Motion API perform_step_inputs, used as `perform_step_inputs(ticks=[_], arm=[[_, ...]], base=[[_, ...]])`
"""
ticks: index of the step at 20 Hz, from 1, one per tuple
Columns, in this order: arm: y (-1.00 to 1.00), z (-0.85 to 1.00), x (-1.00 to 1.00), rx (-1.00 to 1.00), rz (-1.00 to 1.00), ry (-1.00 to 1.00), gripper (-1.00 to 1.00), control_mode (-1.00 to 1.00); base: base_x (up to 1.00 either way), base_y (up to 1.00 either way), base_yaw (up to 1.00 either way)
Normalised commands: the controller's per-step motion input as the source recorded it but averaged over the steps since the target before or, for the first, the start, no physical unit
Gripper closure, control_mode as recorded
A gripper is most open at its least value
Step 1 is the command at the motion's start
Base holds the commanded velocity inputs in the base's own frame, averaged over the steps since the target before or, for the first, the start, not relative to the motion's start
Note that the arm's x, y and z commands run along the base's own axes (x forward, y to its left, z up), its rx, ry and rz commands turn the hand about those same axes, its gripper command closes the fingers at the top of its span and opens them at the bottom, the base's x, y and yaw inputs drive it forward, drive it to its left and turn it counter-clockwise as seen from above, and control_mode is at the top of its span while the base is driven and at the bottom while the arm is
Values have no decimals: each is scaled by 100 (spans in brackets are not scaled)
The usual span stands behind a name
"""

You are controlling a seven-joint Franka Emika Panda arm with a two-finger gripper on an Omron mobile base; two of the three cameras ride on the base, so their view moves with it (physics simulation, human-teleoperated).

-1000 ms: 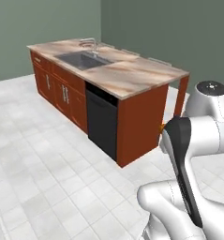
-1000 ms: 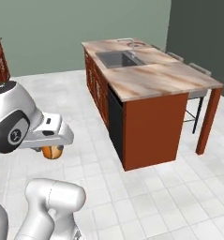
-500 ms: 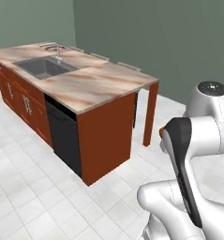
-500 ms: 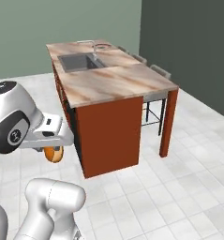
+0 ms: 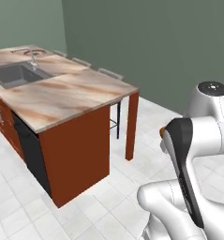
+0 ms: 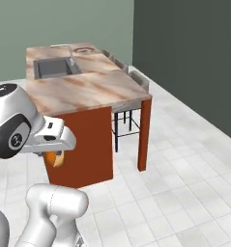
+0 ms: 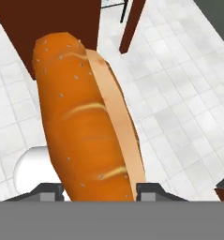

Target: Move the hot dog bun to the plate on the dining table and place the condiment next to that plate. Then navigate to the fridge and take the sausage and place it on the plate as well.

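In the hand view I see my hand clenched on the hot dog bun above the tiled floor, a detail the left base view hides, while the counter with its sink looms nearer than before.

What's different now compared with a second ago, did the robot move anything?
The whole view shifted, so the base drove and turned around the end of the dining table; the table itself did not move. Nothing was taken or let go: the gripper stays shut on the hot dog bun, arm folded as before.
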Motion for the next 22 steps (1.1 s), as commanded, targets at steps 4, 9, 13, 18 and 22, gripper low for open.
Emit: perform_step_inputs(ticks=[4, 9, 13, 18, 22], arm=[[0, 0, 0, 0, 0, 0, 100, 100], [0, 0, 0, 0, 0, 0, 100, 100], [0, 0, 0, 0, 0, 0, 100, 100], [0, 0, 0, 0, 0, 0, 100, 100], [0, 0, 0, 0, 0, 0, 100, 100]], base=[[100, -95, 14], [100, -94, 15], [100, -95, 14], [100, -96, 14], [100, -95, 15]])
